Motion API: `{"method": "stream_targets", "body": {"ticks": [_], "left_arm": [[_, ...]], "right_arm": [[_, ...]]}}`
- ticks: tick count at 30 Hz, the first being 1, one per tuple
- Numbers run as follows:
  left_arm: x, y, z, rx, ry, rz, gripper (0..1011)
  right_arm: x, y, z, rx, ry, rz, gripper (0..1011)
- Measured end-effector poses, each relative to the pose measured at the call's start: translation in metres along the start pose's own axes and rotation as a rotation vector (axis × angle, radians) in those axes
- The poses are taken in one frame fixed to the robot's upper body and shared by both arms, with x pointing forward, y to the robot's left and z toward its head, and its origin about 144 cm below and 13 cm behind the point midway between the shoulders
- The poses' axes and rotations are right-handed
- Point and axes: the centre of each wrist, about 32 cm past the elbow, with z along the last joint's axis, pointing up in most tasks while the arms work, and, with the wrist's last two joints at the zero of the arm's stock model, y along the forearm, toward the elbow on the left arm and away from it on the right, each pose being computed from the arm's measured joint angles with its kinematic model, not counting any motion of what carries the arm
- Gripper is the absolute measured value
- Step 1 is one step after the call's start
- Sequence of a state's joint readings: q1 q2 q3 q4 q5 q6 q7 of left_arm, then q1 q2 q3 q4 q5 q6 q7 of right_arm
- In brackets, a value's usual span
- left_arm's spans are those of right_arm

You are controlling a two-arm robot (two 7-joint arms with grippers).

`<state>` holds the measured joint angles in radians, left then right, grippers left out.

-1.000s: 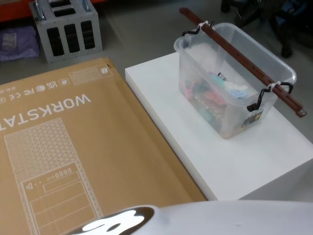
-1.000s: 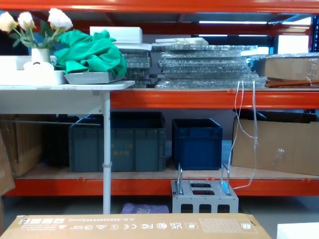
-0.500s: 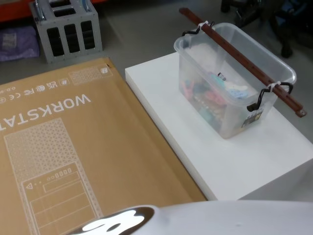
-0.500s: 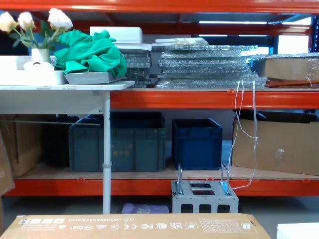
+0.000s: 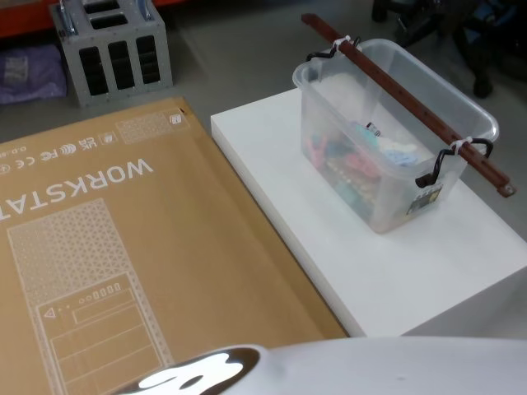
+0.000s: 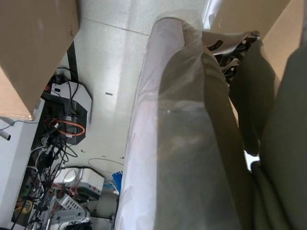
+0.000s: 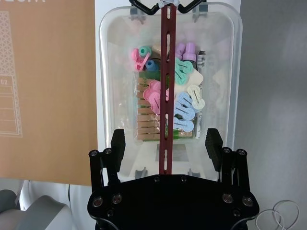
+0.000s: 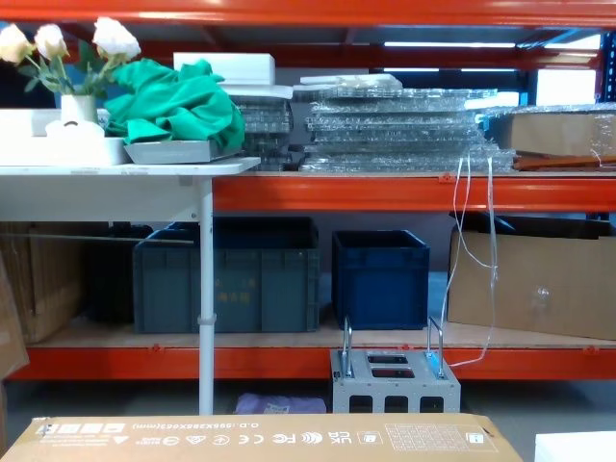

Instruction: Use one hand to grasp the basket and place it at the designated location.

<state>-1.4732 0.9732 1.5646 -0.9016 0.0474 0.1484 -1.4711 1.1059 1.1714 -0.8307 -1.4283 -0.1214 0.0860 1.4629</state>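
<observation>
An orange shelving rack (image 8: 385, 191) spans the chest view, with dark blue crates (image 8: 380, 277) on its lower shelf at the centre of the frame. In the head view a flat cardboard carton (image 5: 123, 247) fills the left half. A white bench (image 5: 329, 239) lies just beside it on the right. The basket (image 5: 387, 193) stands on that bench in the upper right of the frame, a clear tub with its reddish-brown bar handle (image 5: 403, 103) running diagonally over the rim, clipped at both ends and jutting past them. In the right wrist view the right gripper (image 7: 165, 141) hangs over the basket at the lower centre. Its fingers (image 7: 118, 143) are spread wide, one on each side of the bar, grasping nothing. Inside the tub lie pastel clothes pegs (image 7: 184, 103) in pink, blue and green, plus some wooden ones.
</observation>
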Motion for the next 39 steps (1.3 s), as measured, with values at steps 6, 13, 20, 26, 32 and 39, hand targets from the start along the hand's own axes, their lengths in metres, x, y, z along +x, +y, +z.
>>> {"method": "stream_targets", "body": {"ticks": [6,13,20,26,32,39], "left_arm": [[0.0000,0.0000,0.0000,0.000,0.000,0.000,0],[0.0000,0.0000,0.0000,0.000,0.000,0.000,0],[0.0000,0.0000,0.0000,0.000,0.000,0.000,0],[0.0000,0.0000,0.0000,0.000,0.000,0.000,0],[0.0000,0.0000,0.0000,0.000,0.000,0.000,0],[0.0000,0.0000,0.0000,0.000,0.000,0.000,0]], "right_arm": [[0.0000,0.0000,0.0000,0.000,0.000,0.000,1010],[0.0000,0.0000,0.0000,0.000,0.000,0.000,1009],[0.0000,0.0000,0.0000,0.000,0.000,0.000,1009],[0.0000,0.0000,0.0000,0.000,0.000,0.000,1009],[0.0000,0.0000,0.0000,0.000,0.000,0.000,1009],[0.0002,0.0016,0.0004,-0.001,-0.002,0.001,1009]]}}
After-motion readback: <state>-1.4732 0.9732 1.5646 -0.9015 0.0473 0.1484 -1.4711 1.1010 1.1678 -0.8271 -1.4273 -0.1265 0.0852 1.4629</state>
